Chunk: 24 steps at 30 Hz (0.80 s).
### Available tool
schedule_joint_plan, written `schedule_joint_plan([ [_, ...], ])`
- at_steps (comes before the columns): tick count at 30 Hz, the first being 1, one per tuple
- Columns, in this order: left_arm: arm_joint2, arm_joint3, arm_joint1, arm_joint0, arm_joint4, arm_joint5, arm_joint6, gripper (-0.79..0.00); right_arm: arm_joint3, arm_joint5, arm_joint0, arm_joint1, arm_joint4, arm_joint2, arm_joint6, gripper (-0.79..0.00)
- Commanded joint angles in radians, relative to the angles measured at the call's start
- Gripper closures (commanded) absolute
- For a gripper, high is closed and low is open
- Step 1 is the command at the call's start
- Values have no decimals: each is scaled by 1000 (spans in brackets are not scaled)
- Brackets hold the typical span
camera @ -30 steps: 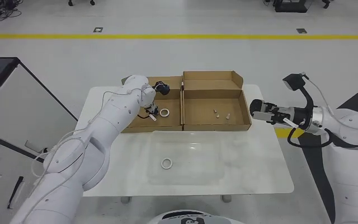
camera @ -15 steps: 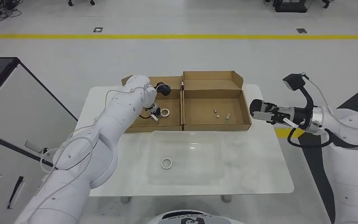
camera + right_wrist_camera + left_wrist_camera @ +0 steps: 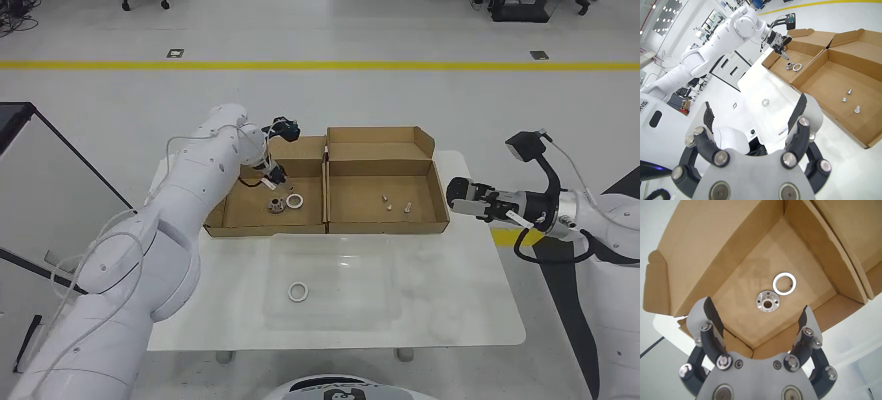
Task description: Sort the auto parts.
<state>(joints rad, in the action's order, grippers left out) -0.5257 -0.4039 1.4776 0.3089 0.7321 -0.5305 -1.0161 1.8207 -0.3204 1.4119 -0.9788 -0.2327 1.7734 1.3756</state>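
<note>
Our left gripper (image 3: 757, 305) hangs wide open and empty over the left box (image 3: 730, 247), where a hub (image 3: 768, 303) and a ring (image 3: 784, 283) lie just beside each other. Our right gripper (image 3: 755, 103), also open and empty, sits at the table's (image 3: 450, 290) right edge.

On your table (image 3: 450, 290), two boxes sit side by side along the far edge. In the left box (image 3: 250, 212), a flanged hub (image 3: 274, 206) lies just beside a ring (image 3: 295, 201), with the ring nearer the shared wall. The right box (image 3: 355, 215) holds three bolts (image 3: 390, 208) near its middle. A tray (image 3: 350, 300) sits before the boxes, with a second ring (image 3: 298, 292) in its left half.
</note>
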Motion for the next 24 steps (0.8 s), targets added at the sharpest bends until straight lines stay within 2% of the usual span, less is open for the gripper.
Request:
schedule_joint_plan([
  [1,-15,-44,-19,-5,3,-19,-19,-785,0,0,0,0,0,0,0,-785],
  [4,-49,-147,-57,10,-4,-34,-64,-785,0,0,0,0,0,0,0,-785],
  [7,-99,-320,-108,54,-5,-20,-141,-785,0,0,0,0,0,0,0,-785],
  [10,-187,-588,-178,148,0,22,-246,-785,0,0,0,0,0,0,0,-785],
  [14,-346,-1042,-280,365,26,132,-406,-785,0,0,0,0,0,0,0,-785],
  [17,-426,-1292,-340,511,26,190,-464,-785,0,0,0,0,0,0,0,-785],
  [20,-457,-1432,-386,594,24,214,-488,-785,0,0,0,0,0,0,0,-785],
  [24,-452,-1525,-431,646,-22,217,-491,-785,0,0,0,0,0,0,0,-785],
])
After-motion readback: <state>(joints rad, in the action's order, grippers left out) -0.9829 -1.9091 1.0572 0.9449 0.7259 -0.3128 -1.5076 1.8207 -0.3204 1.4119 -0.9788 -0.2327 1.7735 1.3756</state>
